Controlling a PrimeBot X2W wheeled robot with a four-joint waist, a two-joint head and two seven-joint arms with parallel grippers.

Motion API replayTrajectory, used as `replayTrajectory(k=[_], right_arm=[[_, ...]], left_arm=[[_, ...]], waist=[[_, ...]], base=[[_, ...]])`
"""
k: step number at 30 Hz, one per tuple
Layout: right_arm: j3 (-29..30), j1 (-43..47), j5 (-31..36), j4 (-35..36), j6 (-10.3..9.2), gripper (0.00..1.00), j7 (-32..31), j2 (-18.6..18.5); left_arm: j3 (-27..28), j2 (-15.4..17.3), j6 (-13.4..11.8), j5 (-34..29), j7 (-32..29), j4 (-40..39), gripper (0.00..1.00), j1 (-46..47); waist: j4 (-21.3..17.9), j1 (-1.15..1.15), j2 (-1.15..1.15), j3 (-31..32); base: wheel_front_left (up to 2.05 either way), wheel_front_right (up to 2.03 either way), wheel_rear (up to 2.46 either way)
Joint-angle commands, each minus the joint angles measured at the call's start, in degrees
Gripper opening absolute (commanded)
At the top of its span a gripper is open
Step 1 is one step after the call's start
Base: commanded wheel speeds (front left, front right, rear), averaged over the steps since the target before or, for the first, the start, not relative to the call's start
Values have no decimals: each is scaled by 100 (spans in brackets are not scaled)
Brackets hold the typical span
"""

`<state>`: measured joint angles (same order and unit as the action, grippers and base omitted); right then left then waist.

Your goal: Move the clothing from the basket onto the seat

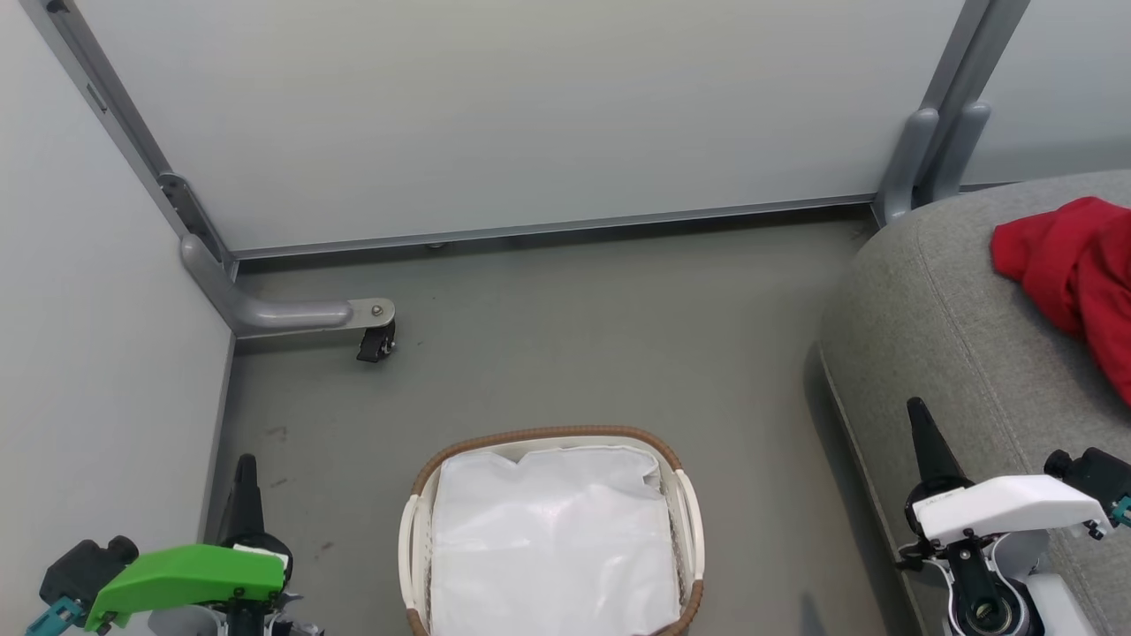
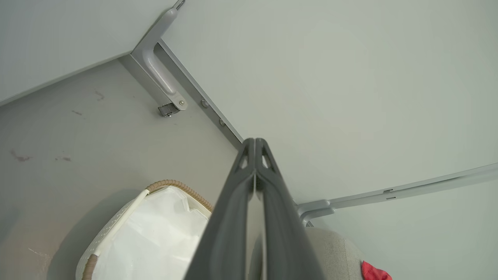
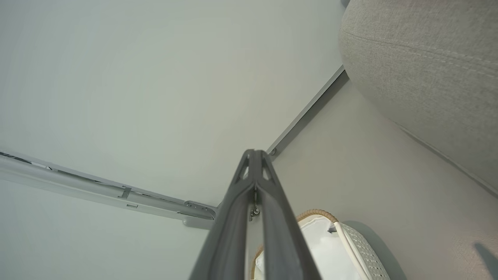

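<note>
Over on your right, the seat (image 1: 954, 353) is the biggest thing going, a grey cushion whose rounded edge bulges out over the grey floor (image 1: 574, 336). Pale wall panels (image 1: 530, 115) box in the corner behind. Bottom middle of the head view you've got the basket (image 1: 548, 435), on the floor between your two arms and apart from the seat. Its white liner (image 1: 548, 539) lies flat and I can't spot any red on the part in frame, though the near end is cut off.

The clothing (image 1: 1069, 265) is a red heap up on the seat, well back from the rounded edge and running off the right side, so I can't tell if it's one piece or both.

Left tool (image 2: 255, 155) is closed up tight, fingers touching, nothing in it. Right tool (image 3: 255, 167) is the same deal, pinched together and empty, near the seat's rounded edge.

My read: you're basically at the wrap-up. To do it well, tip the head down and check the basket's hidden near end before calling it. If a garment's lurking there, spread the fingers first, drop in from above and pinch red fabric, not liner, or you'll likely drag the basket along.

Tiny black caster (image 1: 375, 343) sits by the left panel. No brand, label or writing I can read anywhere.
</note>
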<state>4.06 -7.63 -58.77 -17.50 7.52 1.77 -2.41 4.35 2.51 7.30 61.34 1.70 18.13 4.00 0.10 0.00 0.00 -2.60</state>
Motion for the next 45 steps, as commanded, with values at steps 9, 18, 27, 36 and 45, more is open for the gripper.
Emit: replayTrajectory(k=[9,18,27,36,45], right_arm=[[63,50,-673,132,-3,0,-173,-43],[102,74,-1200,178,-3,0,-301,-47],[138,90,-1665,221,-3,0,-424,-50],[172,111,-2119,257,-3,0,-534,-53],[200,129,-2538,295,-4,0,-643,-57]], left_arm=[[66,42,19,633,-161,-134,0,157],[97,45,21,1113,-292,-196,0,182],[127,47,23,1548,-414,-246,0,199],[158,49,26,1966,-525,-291,0,225],[186,51,28,2352,-631,-334,0,226]], waist=[[-1,0,0,34],[-3,0,0,67],[-4,0,0,100],[-5,0,0,133],[-7,0,0,166]], base=[[0,0,0],[0,0,0],[0,0,0],[0,0,0],[0,0,0]])
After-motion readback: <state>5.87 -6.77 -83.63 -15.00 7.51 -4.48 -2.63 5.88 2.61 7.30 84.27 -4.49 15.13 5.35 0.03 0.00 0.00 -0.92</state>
